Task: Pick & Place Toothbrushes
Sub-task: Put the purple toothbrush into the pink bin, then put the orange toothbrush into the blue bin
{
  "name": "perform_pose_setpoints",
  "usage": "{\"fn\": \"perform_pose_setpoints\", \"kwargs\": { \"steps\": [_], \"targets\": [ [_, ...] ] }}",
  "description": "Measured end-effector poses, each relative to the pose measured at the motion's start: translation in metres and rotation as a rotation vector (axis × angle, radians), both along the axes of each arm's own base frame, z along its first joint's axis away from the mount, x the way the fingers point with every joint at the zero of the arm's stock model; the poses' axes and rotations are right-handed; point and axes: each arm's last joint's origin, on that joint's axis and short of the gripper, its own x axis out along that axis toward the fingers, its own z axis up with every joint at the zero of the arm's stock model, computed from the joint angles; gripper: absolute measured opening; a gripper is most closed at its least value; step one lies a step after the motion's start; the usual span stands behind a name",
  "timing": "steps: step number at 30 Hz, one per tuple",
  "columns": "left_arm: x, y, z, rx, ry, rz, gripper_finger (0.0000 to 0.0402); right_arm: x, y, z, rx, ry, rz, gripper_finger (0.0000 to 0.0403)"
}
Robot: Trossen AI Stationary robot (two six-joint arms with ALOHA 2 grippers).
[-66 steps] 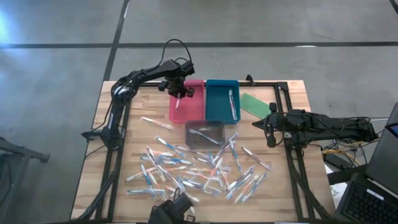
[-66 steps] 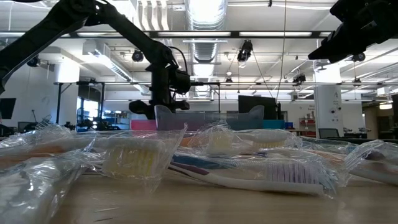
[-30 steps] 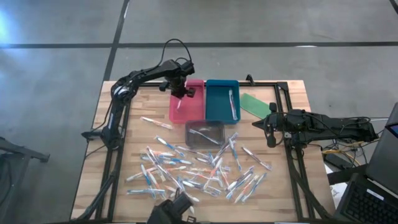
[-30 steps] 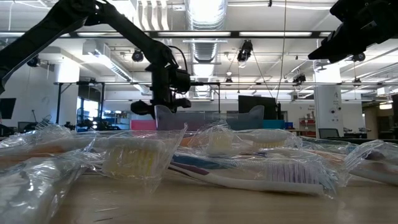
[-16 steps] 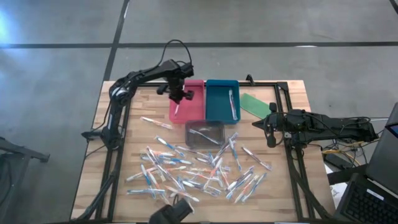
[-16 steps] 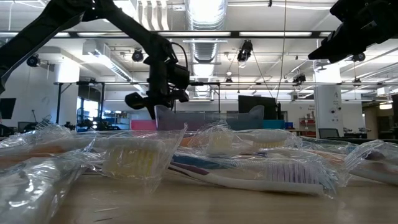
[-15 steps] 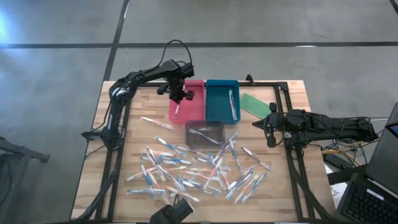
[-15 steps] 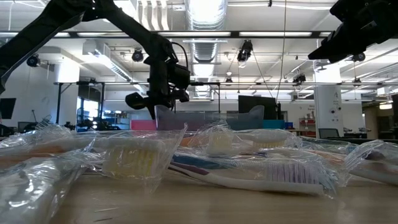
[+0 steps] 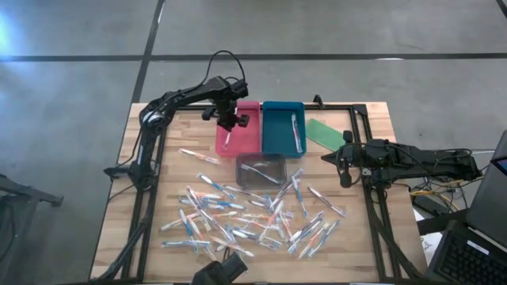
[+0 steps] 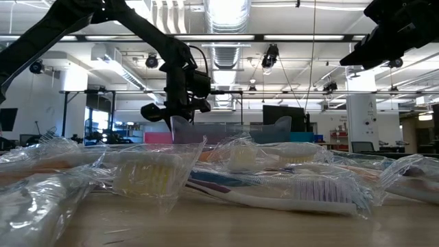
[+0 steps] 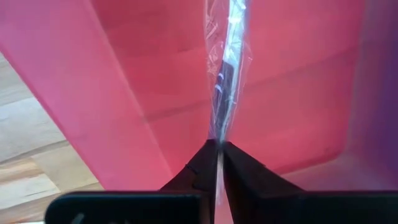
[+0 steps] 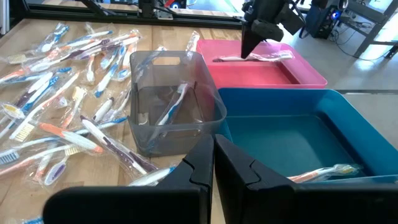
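Pink tray (image 9: 244,136) sits at the upper middle of the high view, with a teal tray (image 9: 283,127) touching its right side and a clear grey bin (image 9: 261,169) just below the two. On the wooden table (image 9: 174,174), scattered across the lower middle of that frame, lie dozens of wrapped toothbrushes (image 9: 238,218), whitish with blue, orange or pink accents; one lies apart at the left (image 9: 198,156). A toothbrush rests in the teal tray (image 9: 295,131) and another in the clear bin (image 9: 259,172).

Over the upper left part of the pink tray hangs the left tool (image 9: 229,124). In its wrist view the two dark fingers (image 11: 202,163) stand very narrow, only a thin slit between them, and the end of a clear wrapper with a dark-handled toothbrush (image 11: 227,68) lies in that slit; the wrapped toothbrush stretches away over the pink tray floor. The fingers pinch the wrapper. The right wrist view shows the same toothbrush (image 12: 255,57) in the pink tray beneath the left tool.

At the right edge of the table, level with the clear bin in the high view, waits the right tool (image 9: 342,161), fingers pressed together and holding nothing. A flat green piece (image 9: 325,132) lies to the right of the teal tray
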Motion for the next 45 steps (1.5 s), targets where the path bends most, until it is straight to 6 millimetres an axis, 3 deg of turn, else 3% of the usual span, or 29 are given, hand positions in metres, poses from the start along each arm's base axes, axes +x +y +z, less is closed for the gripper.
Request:
{"fn": "perform_pose_setpoints", "kwargs": {
  "steps": [17,27,32,36,45],
  "targets": [
    [0.001,-0.002,0.001,-0.012,-0.022,-0.061,0.0062,0.0,0.0,0.0,0.0,0.0,0.0,0.0008],
    [0.002,-0.003,0.022,-0.118,-0.17,-0.109,0.0062,0.0,0.0,0.0,0.0,0.0,0.0,0.0008],
    [-0.003,-0.011,0.048,-0.095,-0.241,-0.167,0.0062,0.0,0.0,0.0,0.0,0.0,0.0,0.0008],
    [-0.012,-0.024,0.08,-0.02,-0.301,-0.214,0.0059,0.0,0.0,0.0,0.0,0.0,0.0,0.0008],
    [-0.041,-0.083,0.165,0.219,-0.465,-0.319,0.0061,0.0,0.0,0.0,0.0,0.0,0.0,0.0008]
  ]
}}
